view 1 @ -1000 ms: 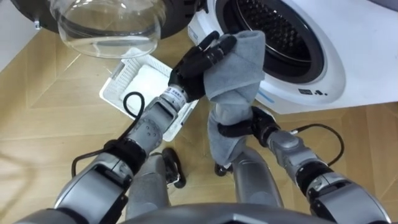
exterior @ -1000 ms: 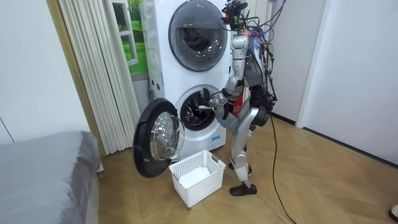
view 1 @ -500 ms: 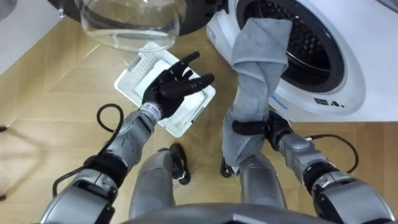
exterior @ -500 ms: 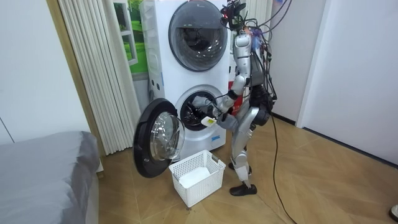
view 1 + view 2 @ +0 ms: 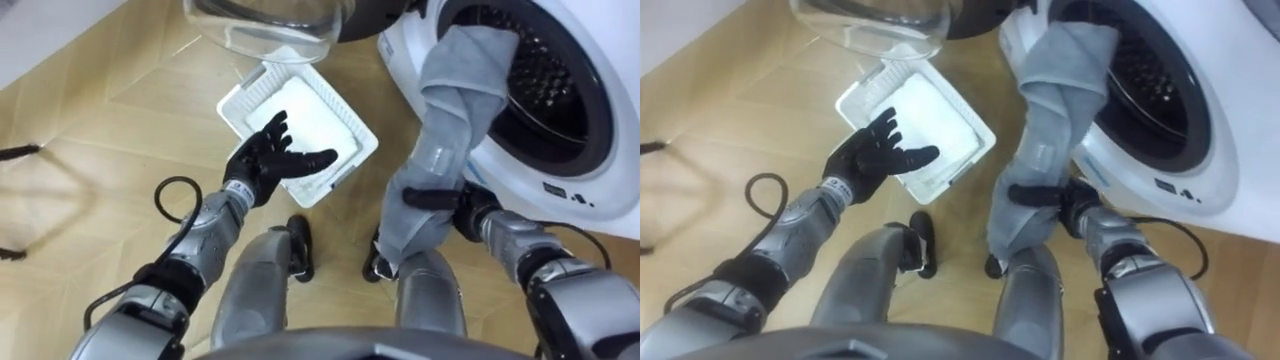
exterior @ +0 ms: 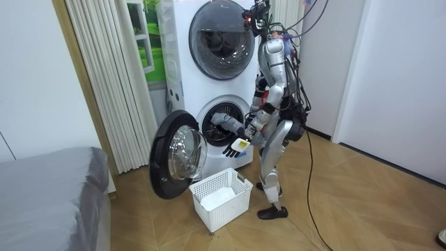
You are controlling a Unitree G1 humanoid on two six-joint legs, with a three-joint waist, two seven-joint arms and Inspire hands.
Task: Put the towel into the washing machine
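Grey towel (image 5: 455, 90) hangs in the left eye view from the mouth of the washer (image 5: 590, 195) down to the right hand (image 5: 440, 199), whose fingers are wrapped round its lower part. Its top end lies over the rim at the drum (image 5: 550, 85), and the long remainder is outside. The left hand (image 5: 268, 160) hovers released, fingers spread, above the basket (image 5: 338, 98) on the floor, below the open door (image 5: 265, 25).

From the right eye view the grasp reads the same, with the cloth clasped low and its upper fold at the drum mouth.

From the room view the robot stands close before the lower washer. The door is swung to the room view's left, the basket is by its feet, and the towel bridges hand and drum.

Soft, light and limp, the cloth will likely sag and slide back out under its own hanging weight. It is best taken at the bunched middle near the rim and pushed deep, since a hold at the tail pushes little.
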